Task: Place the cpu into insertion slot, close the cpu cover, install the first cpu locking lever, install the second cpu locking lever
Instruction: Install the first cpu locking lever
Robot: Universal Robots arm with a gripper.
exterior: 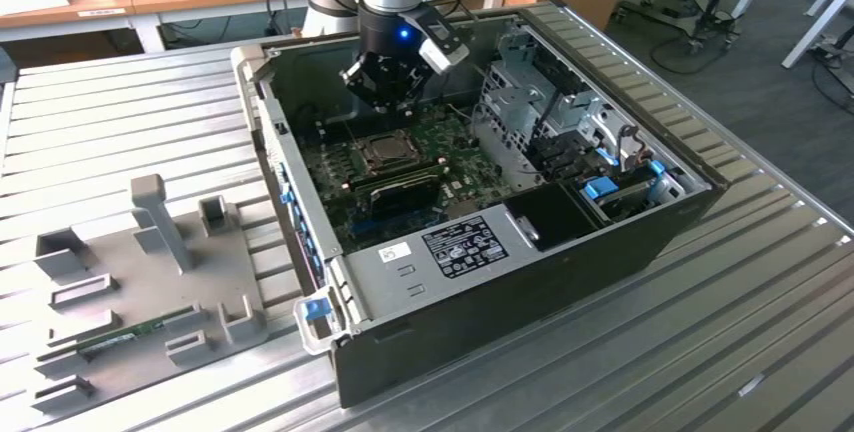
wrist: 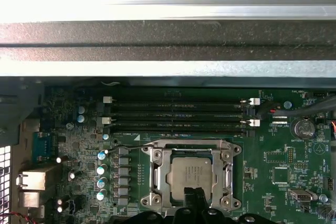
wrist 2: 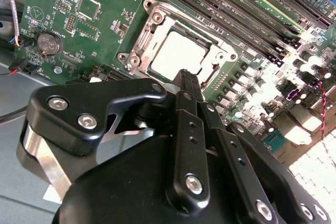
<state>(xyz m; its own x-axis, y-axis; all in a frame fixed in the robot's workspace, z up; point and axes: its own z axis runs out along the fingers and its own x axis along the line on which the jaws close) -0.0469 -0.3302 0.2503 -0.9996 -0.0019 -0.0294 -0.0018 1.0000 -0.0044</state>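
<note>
Exterior view, upper centre: gripper hangs inside the open computer case, just above the insertion slot. Jaws together, holding nothing. First wrist view: cpu seated in the slot, cpu cover flat around it.

Matt black tool; pale satin-metal cpu; shiny silver metal cpu cover.
</note>
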